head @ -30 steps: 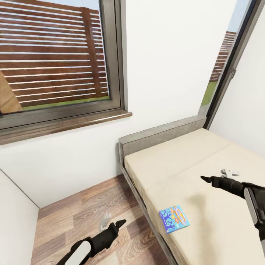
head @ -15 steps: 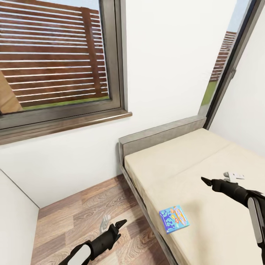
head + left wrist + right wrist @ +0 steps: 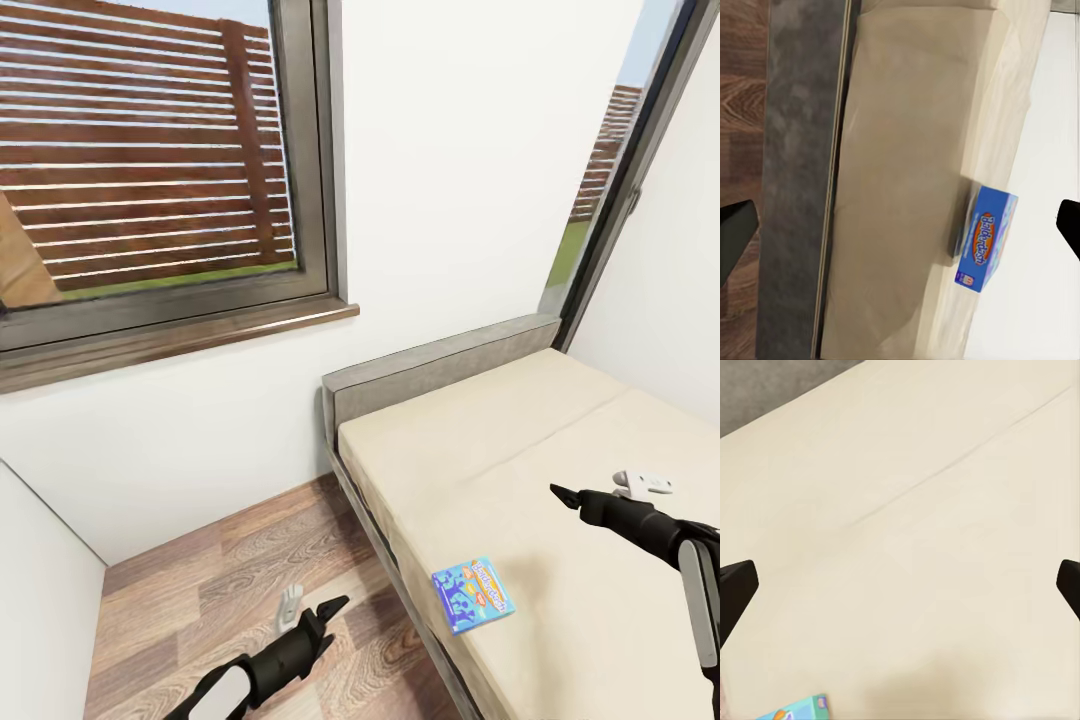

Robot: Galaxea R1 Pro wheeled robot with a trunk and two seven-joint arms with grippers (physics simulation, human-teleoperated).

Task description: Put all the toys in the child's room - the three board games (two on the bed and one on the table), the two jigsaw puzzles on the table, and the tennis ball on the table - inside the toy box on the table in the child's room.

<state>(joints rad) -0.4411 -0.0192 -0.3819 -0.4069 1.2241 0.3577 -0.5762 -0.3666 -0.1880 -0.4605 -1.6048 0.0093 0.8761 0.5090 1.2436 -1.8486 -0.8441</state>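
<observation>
Lying flat near the bed [image 3: 560, 420] edge, blue board game [image 3: 473, 594], bare mattress around it, right gripper [image 3: 600, 497] above, jaws apart, left gripper [image 3: 310, 608] over floor [image 3: 200, 590], jaws apart.

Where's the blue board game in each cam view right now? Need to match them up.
Head view: blue board game lies flat on the bed, lower right of centre, near the mattress's floor-side edge.
Left wrist view: it sits right of centre, lower half.
Right wrist view: just a corner shows at the bottom edge, left of centre.
Shared landmark: the beige mattress with the bed's grey frame.
</observation>
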